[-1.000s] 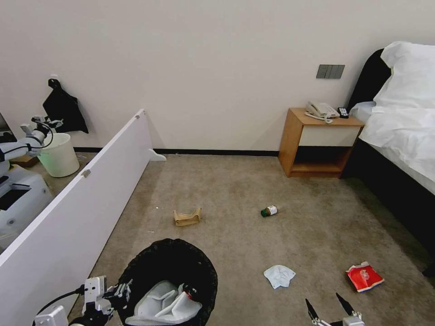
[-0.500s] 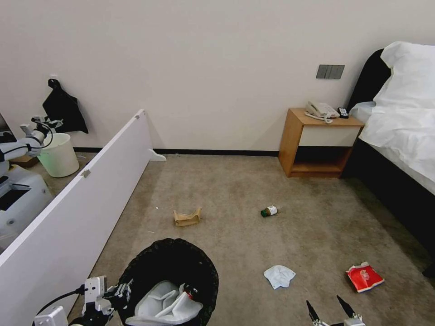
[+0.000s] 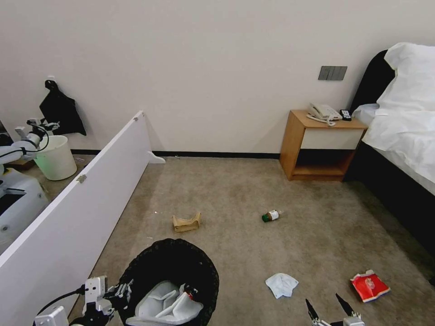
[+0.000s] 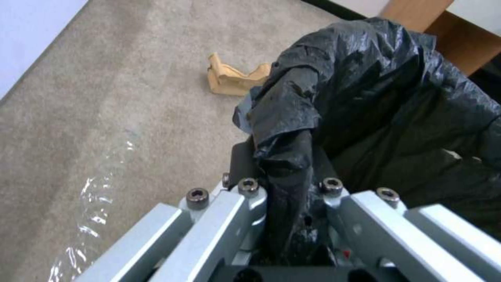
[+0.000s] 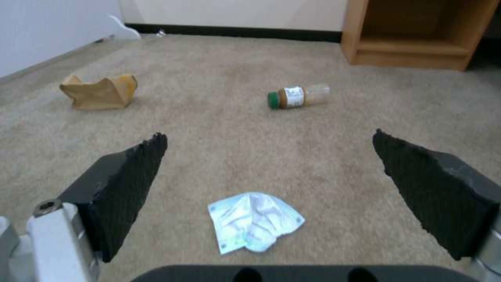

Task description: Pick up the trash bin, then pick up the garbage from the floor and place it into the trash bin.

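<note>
The trash bin (image 3: 136, 267), lined with a crinkled black bag, hangs at the lower left of the head view with white slippers and a red scrap inside. My left gripper (image 3: 118, 292) is shut on its bagged rim (image 4: 284, 188). At the bottom right my right gripper (image 3: 329, 309) is open above the carpet, fingers spread wide (image 5: 267, 135). A crumpled bluish-white face mask lies just ahead of it. Farther off lie a red packet (image 3: 369, 285), a green-capped bottle (image 3: 271, 216) (image 5: 297, 96) and a torn brown paper bag (image 3: 186, 222) (image 5: 99, 92) (image 4: 235, 78).
A long white panel (image 3: 68, 213) runs along the left. Behind it stand a plain white bucket (image 3: 56, 156) and another robot (image 3: 18, 190). A wooden nightstand (image 3: 324, 145) with a telephone and a bed (image 3: 403, 117) close off the right. Open carpet lies between.
The whole head view has shifted, with the floor litter sitting a little lower, so the camera has moved. The bin and both grippers hold the same places in the picture.
</note>
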